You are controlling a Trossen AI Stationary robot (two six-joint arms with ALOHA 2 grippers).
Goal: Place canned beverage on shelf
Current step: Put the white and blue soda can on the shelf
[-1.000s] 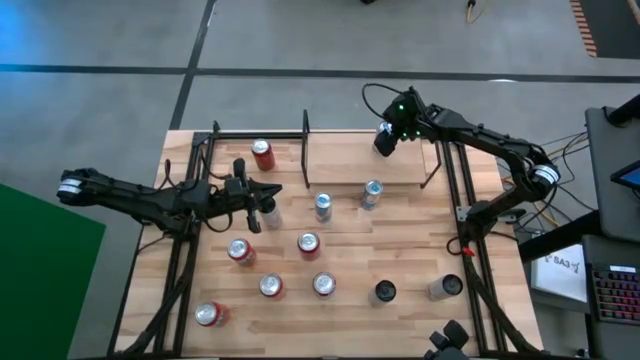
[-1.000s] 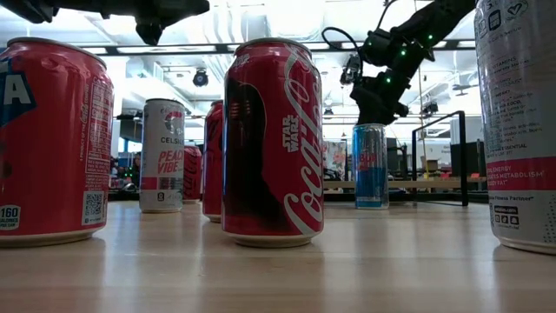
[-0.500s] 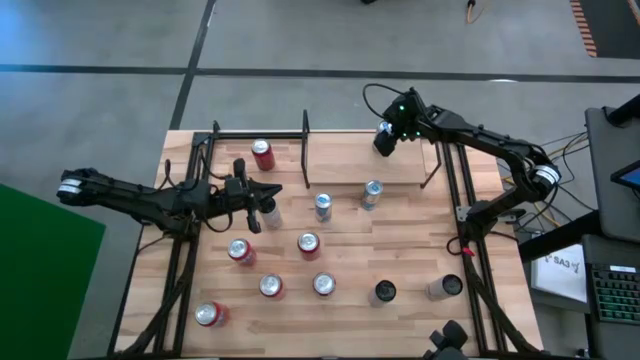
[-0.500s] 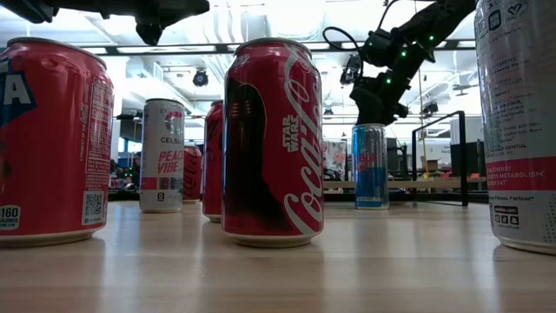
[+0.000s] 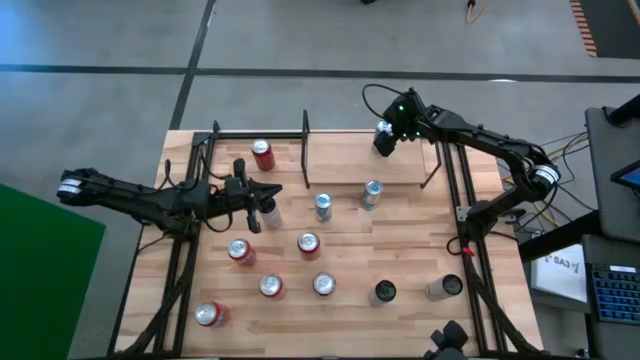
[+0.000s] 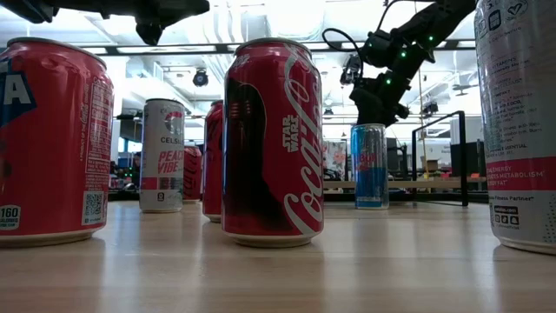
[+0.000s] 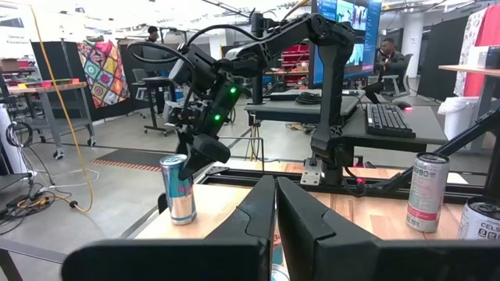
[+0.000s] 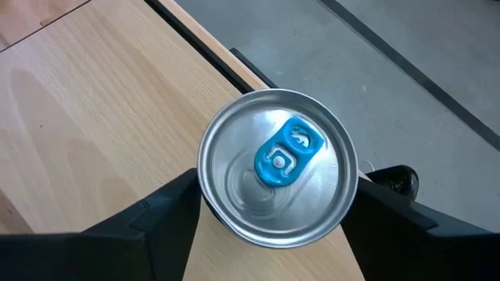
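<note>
A slim blue-and-silver can point(image 7: 178, 191), its top point(image 8: 277, 168) showing a blue tab, stands upright on the shelf's light-wood board point(image 5: 405, 172) near its far edge. My right gripper point(image 8: 277, 183) hovers over it, slanting down, open, with one finger on either side of the can's top. In the high view the right gripper point(image 5: 383, 143) partly hides the can. My left gripper point(image 7: 275, 211) is shut and empty, held level above the tabletop's left half point(image 5: 272, 192). My right gripper's fingers point(image 8: 168, 215) stand close against two opposite sides of the can's upper wall point(image 8: 209, 195), coming from above at a slant. Whether they touch it I cannot tell. The can stands upright with its base on the shelf board.
Several other cans stand on the plank tabletop: a red one point(image 5: 263, 155) inside a black frame at the far left, silver-blue ones point(image 5: 323, 206) point(image 5: 371, 193) just in front of the shelf, and more toward the near edge point(image 5: 308, 243). Black shelf posts point(image 5: 438, 165) flank the board.
</note>
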